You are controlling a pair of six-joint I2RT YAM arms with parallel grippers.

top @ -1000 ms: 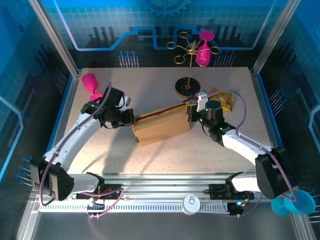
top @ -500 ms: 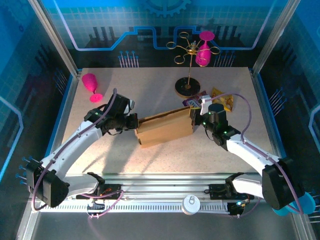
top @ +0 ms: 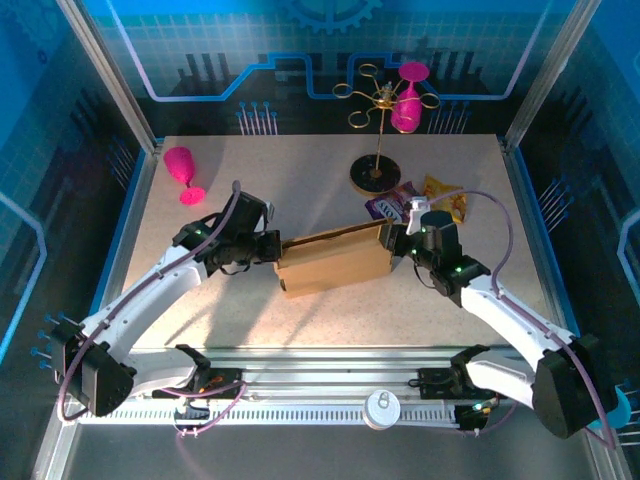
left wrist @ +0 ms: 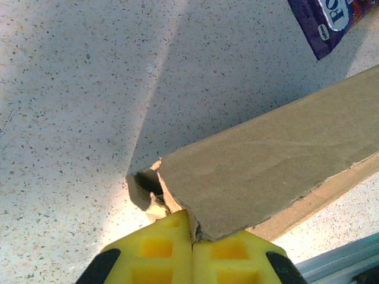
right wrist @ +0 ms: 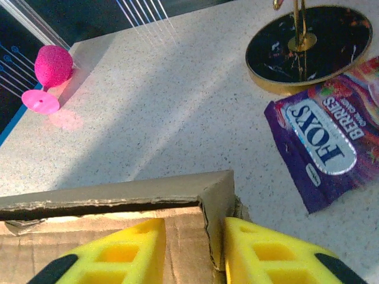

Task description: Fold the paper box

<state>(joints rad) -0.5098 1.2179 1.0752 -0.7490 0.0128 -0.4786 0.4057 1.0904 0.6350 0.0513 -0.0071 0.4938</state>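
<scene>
Brown paper box [top: 335, 262], pinched by left claw [left wrist: 191, 222], straddled by parted right claw [right wrist: 195, 236].

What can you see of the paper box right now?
The paper box is plain brown cardboard, a shallow carton held askew above the table, its edges ragged and its left corner torn. The left hand is shut on its left end. The right hand, fingers parted, straddles its right end wall.

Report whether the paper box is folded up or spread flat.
Folded up: the paper box stands as a carton, its raised walls meeting at a corner in the right wrist view.
</scene>
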